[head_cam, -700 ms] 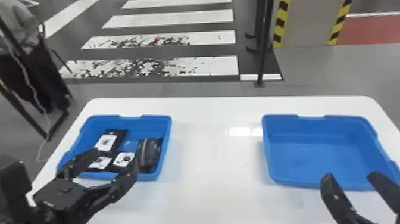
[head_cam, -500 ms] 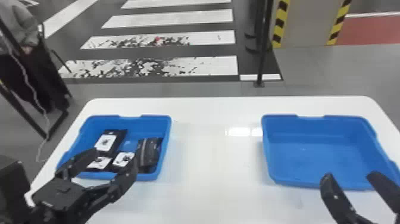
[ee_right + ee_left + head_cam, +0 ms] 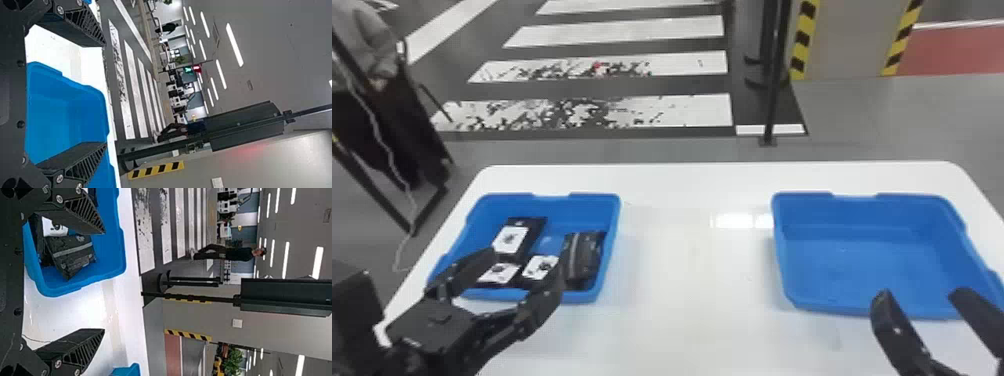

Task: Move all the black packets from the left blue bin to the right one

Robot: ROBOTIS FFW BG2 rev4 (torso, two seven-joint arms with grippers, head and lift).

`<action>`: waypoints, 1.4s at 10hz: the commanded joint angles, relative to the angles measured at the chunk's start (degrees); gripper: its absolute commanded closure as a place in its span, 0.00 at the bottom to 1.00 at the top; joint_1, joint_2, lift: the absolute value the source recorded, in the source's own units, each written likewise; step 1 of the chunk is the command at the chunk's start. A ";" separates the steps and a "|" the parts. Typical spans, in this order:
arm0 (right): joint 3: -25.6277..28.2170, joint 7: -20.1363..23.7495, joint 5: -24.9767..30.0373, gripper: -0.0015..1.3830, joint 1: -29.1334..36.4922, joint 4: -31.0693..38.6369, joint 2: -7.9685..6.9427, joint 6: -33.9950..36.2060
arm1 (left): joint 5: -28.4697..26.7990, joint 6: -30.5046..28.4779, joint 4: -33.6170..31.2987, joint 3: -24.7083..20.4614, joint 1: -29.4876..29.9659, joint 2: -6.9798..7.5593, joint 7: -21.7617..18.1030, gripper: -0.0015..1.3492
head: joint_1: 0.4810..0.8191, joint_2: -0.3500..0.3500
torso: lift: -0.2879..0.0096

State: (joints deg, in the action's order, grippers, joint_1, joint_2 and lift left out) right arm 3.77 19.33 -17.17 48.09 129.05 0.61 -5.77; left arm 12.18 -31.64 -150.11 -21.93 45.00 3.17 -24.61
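Hovering at the near side of the left blue bin (image 3: 582,207), the left gripper (image 3: 527,262) is holding its fingers apart, while the black packets (image 3: 584,257) are lying inside that bin. The right gripper (image 3: 921,294) is hanging near the right blue bin (image 3: 852,270), its fingers also standing apart

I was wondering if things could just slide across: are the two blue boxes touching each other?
Apart. The head view shows a broad strip of the white table running between the left blue bin and the right blue bin.
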 commanded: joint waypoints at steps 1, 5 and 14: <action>0.00 0.00 -0.20 0.10 0.00 -0.03 0.00 0.00 | -0.07 -0.42 0.00 0.00 -0.14 -0.01 0.00 0.12 | 0.63 0.69 | 0.45; 0.00 0.09 -0.31 0.10 0.00 -0.17 0.00 0.00 | -2.59 -6.05 2.11 -0.12 -3.66 -0.01 0.26 0.12 | 0.63 0.70 | 0.45; -0.23 0.09 -0.54 0.10 0.00 -0.59 0.00 0.00 | -10.93 -22.36 17.01 0.91 -24.89 2.98 0.97 0.12 | 0.63 0.83 | 0.45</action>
State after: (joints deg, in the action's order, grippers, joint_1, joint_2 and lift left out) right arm 3.62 19.42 -17.70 48.09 128.49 0.61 -5.77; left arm 1.57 -53.10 -134.70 -21.48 21.69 5.71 -23.63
